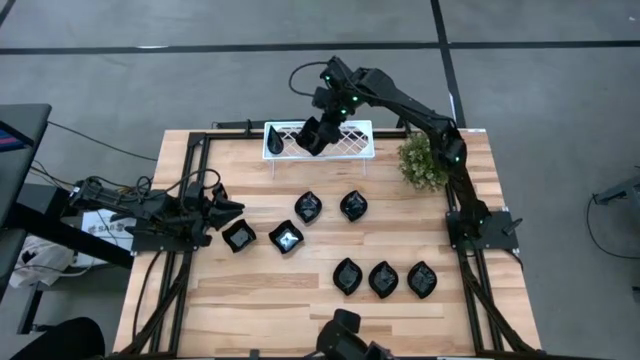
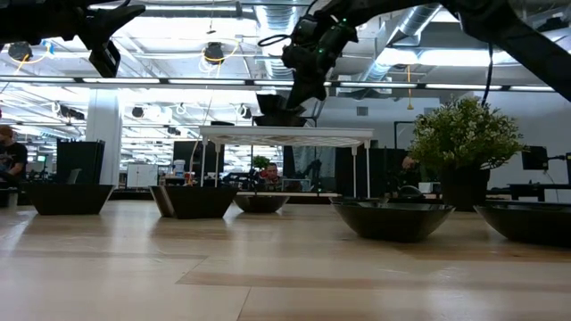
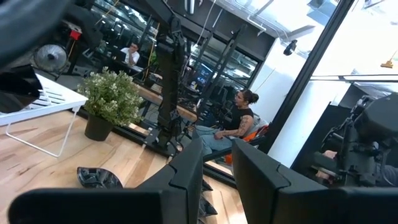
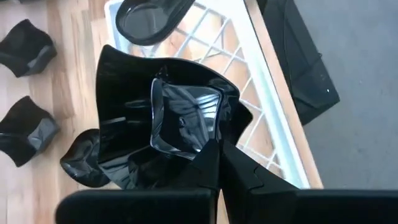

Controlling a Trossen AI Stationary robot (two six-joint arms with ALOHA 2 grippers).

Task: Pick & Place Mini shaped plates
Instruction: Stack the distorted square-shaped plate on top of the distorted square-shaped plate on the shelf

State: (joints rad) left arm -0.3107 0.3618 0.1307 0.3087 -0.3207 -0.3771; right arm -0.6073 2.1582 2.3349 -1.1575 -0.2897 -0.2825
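Above the white lattice tray (image 1: 340, 140) at the far edge of the worktop (image 1: 300, 290), the right gripper (image 1: 312, 136) holds a square mini plate (image 4: 180, 124). Its jaws are pinched onto the plate's rim, as the right wrist view shows, with the glossy black dish hanging tilted just over the white lattice. Gripping by the rim leaves the underside free, so the dish can be set down flat, which looks like the step in hand. One slim teardrop plate (image 1: 272, 135) already lies on the tray's left end (the right wrist view shows it as a shallow oval dish beyond the held one), so the free lattice beside it is the likely landing spot.

Seven more black plates wait on the worktop: two rounded squares (image 1: 239, 236) near the left arm, two (image 1: 308, 207) at mid-table, and a row of three leaf-shaped ones (image 1: 383, 279) nearer the front. They sit apart from each other, which leaves room for jaws to come down on a rim.

The left gripper (image 1: 222, 212) waits raised at the left side, just beside the nearest square plate, jaws partly spread and holding nothing. A green potted plant (image 1: 422, 160) stands near the tray's right end, close enough to be a hazard for the right arm's elbow. People sit in the room behind.
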